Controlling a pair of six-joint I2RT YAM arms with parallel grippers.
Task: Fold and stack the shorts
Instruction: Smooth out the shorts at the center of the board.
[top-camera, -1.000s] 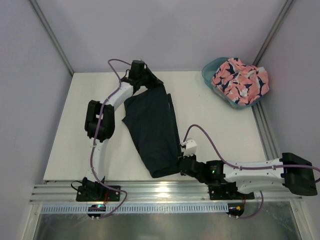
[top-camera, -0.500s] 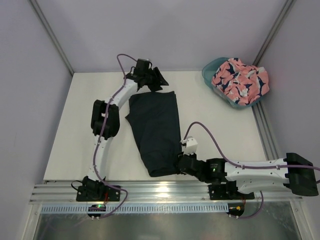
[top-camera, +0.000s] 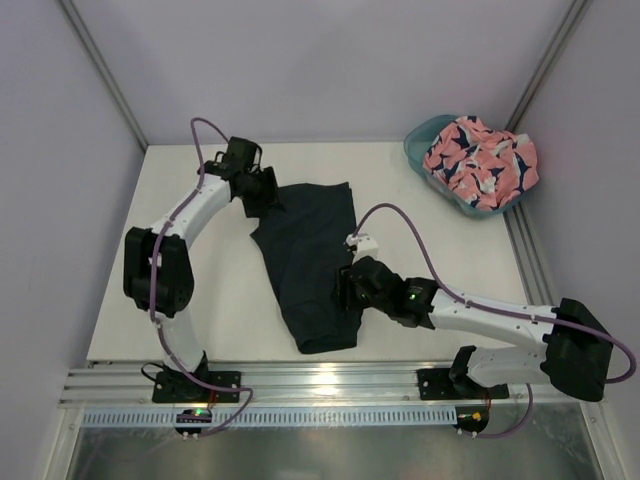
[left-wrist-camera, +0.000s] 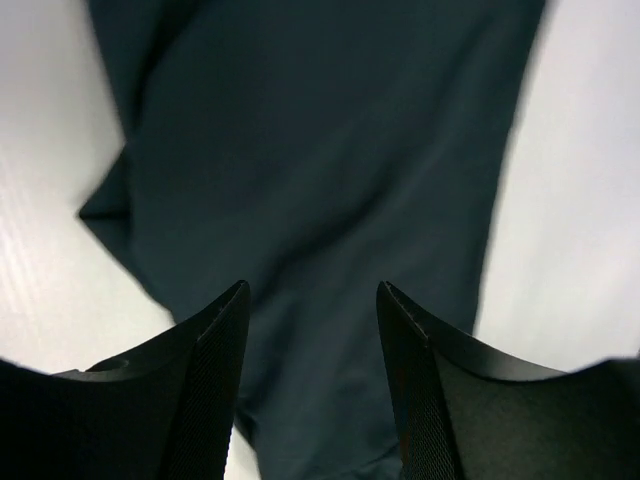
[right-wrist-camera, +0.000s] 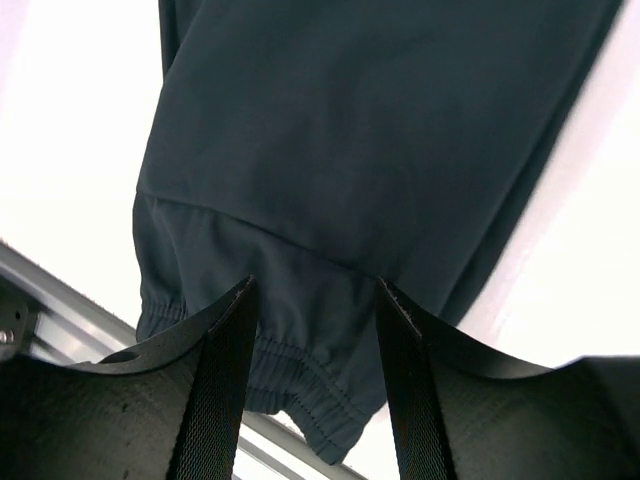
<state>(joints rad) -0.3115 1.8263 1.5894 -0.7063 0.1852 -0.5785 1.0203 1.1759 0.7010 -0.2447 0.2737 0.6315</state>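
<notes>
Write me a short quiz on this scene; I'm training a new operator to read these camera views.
1. True or false: the left gripper is clamped on the dark shorts.
2. Where are the pink patterned shorts? A) under the dark pair B) heaped in the teal tub C) draped over an arm
3. How many pairs lie spread on the table?
Key: 1 false, its jaws stand open above the fabric; 2 B; 3 one, the dark pair.
</notes>
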